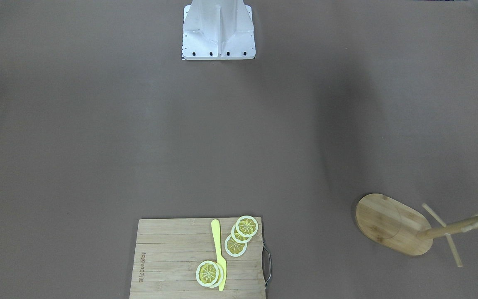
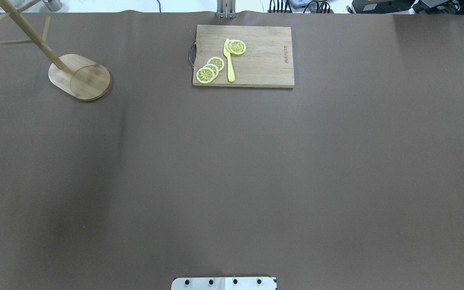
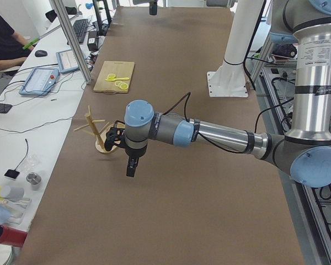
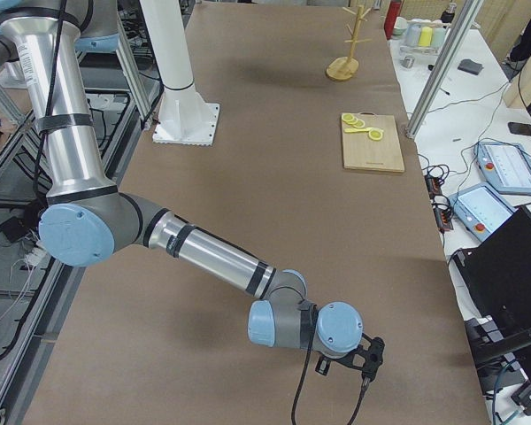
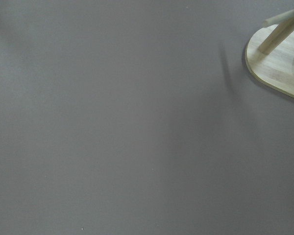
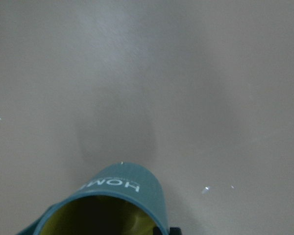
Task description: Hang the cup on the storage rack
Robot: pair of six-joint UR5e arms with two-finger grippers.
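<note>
The dark teal cup (image 6: 121,189), with pale lettering and a yellowish inside, fills the bottom of the right wrist view. It sits close under the camera and casts a shadow on the table, so it is held off the surface. My right gripper (image 4: 369,359) is low over the table's end on my right side. The wooden storage rack (image 2: 83,78) stands at the far left corner, and also shows in the front view (image 1: 388,224) and the left wrist view (image 5: 279,68). My left gripper (image 3: 131,168) hangs above the table beside the rack (image 3: 102,144). I cannot tell whether it is open or shut.
A bamboo cutting board (image 2: 264,60) with lemon slices (image 2: 211,69) and a yellow knife (image 2: 229,60) lies at the far middle edge. The white robot base (image 1: 218,37) stands at the near middle edge. An operator sits beyond the table's far side (image 3: 0,38).
</note>
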